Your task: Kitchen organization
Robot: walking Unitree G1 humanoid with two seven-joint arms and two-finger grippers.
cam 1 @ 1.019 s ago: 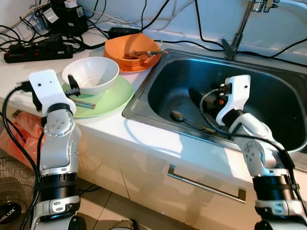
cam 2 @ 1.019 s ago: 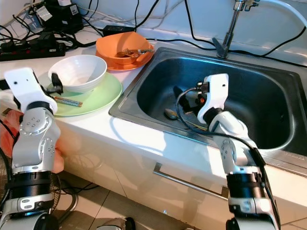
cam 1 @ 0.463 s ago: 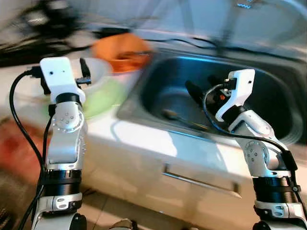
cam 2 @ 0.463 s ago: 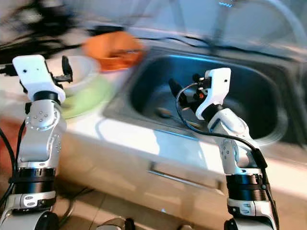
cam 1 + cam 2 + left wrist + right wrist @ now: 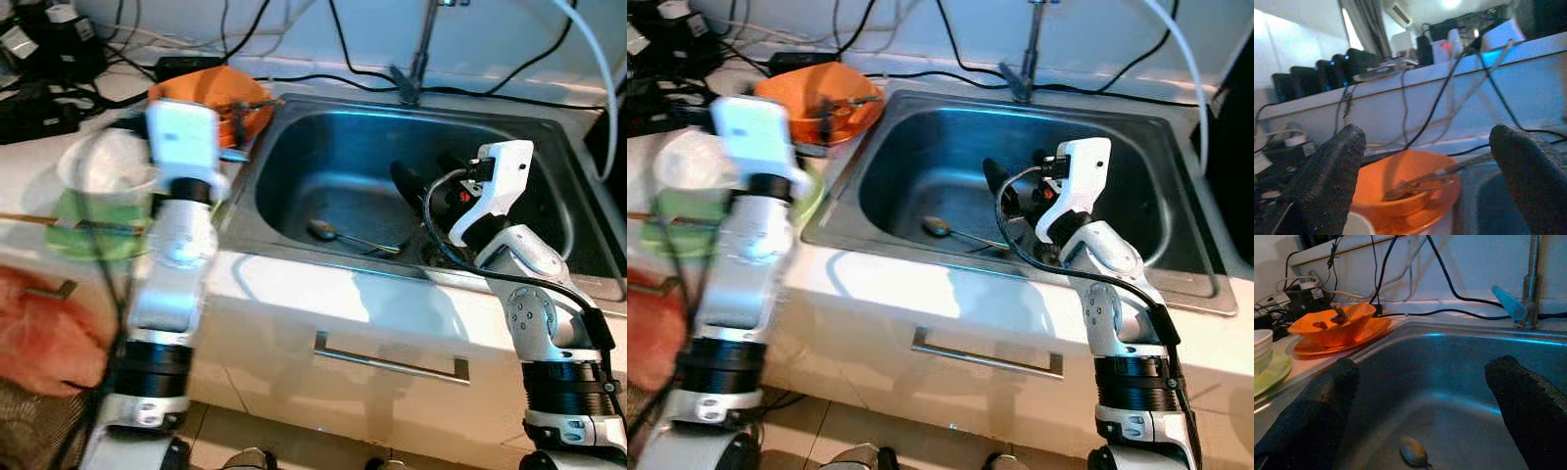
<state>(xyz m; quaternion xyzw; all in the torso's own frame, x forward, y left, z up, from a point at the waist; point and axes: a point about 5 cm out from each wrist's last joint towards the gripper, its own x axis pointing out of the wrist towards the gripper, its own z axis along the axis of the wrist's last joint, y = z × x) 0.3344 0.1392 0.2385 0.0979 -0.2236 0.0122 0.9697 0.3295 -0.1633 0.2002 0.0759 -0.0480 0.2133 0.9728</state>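
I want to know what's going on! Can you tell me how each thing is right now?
Left pincer: open, empty, near the orange bowl.
Right pincer: open, empty, over the sink.
Orange bowl: upright, utensil inside.
Spoon: lying in the sink.
Sink: no water visible.

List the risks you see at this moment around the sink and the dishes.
The left arm is blurred by the orange bowl; its open left gripper could knock the bowl or the utensil lying in it. Cables trail along the counter beside the faucet, so a snag or splash is possible. The open right gripper hangs in the sink over the spoon, which lies flat and might slip from a pinch.
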